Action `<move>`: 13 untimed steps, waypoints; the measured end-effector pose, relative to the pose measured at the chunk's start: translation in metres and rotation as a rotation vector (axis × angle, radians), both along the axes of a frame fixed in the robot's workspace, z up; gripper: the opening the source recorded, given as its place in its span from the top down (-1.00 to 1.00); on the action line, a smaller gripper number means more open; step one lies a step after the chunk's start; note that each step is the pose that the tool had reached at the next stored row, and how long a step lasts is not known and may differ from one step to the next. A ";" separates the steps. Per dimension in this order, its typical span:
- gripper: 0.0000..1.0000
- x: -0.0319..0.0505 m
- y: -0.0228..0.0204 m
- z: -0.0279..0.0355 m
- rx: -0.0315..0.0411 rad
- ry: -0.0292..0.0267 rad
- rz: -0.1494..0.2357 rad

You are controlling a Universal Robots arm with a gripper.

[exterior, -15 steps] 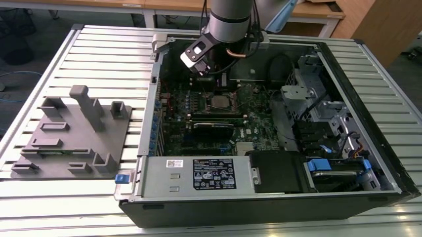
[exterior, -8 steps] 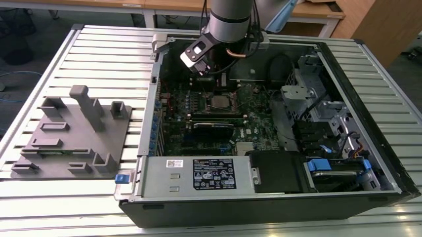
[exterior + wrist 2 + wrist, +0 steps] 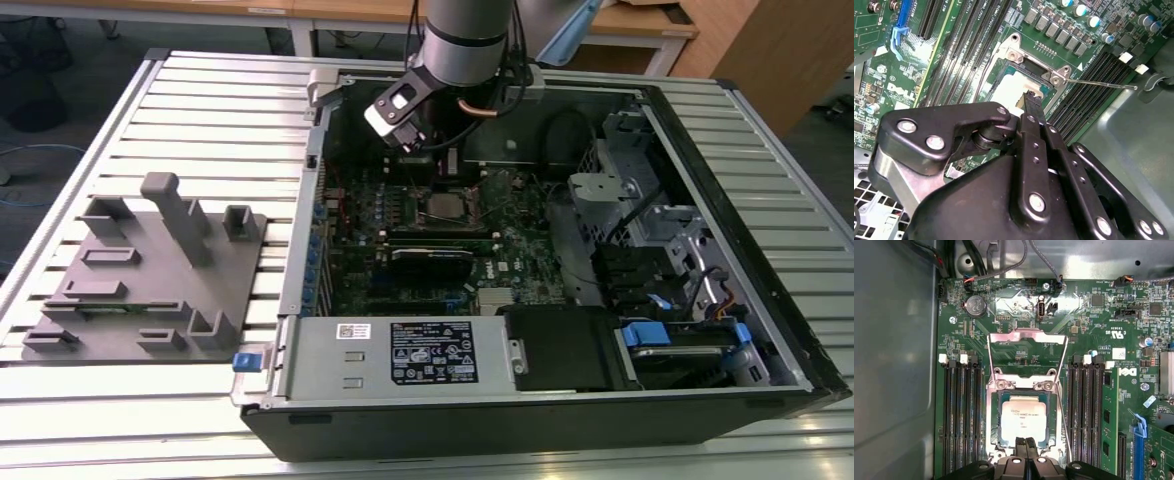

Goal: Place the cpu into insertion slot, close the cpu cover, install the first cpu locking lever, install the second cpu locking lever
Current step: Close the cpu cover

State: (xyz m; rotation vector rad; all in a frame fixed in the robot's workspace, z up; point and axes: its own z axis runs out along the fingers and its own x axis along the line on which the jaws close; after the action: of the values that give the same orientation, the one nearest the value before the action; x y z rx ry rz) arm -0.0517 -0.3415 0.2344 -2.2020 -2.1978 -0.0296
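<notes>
The arm (image 3: 461, 40) reaches down into the open computer case (image 3: 747, 390) on the desk (image 3: 214, 100). Its pincer (image 3: 1026, 441) is closed and empty, tips at the edge of the cpu (image 3: 1023, 419). The cpu is seated in the insertion slot (image 3: 998, 420), and the cpu cover (image 3: 1026, 337) is flipped open.

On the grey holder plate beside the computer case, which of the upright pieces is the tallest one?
The slim post with the thicker head, near the grey plate's middle. Its top rises above all the other blocks there.

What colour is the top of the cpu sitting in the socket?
Silvery-grey metal with faint dark print, glaring nearly white. The cpu shows best in the first wrist view.
</notes>
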 end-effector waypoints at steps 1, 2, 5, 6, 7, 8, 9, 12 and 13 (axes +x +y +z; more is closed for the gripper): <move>0.79 0.0000 0.0000 0.0000 0.0000 0.0008 0.000; 0.79 0.0000 0.0000 0.0000 0.0000 0.0016 0.000; 0.79 0.0000 0.0000 0.0000 0.0000 0.0041 0.000; 0.79 0.0000 0.0000 0.0000 0.0000 0.0049 0.000; 0.79 0.0000 0.0000 0.0000 0.0000 0.0057 0.000; 0.79 0.0000 0.0000 0.0000 0.0000 0.0066 0.000; 0.79 0.0000 0.0000 0.0000 0.0001 0.0074 0.000; 0.79 0.0000 0.0000 0.0000 0.0001 0.0098 0.000; 0.79 0.0000 0.0000 0.0000 0.0000 0.0107 0.000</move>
State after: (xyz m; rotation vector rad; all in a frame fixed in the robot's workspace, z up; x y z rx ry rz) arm -0.0517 -0.3415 0.2344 -2.1970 -2.1923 -0.0178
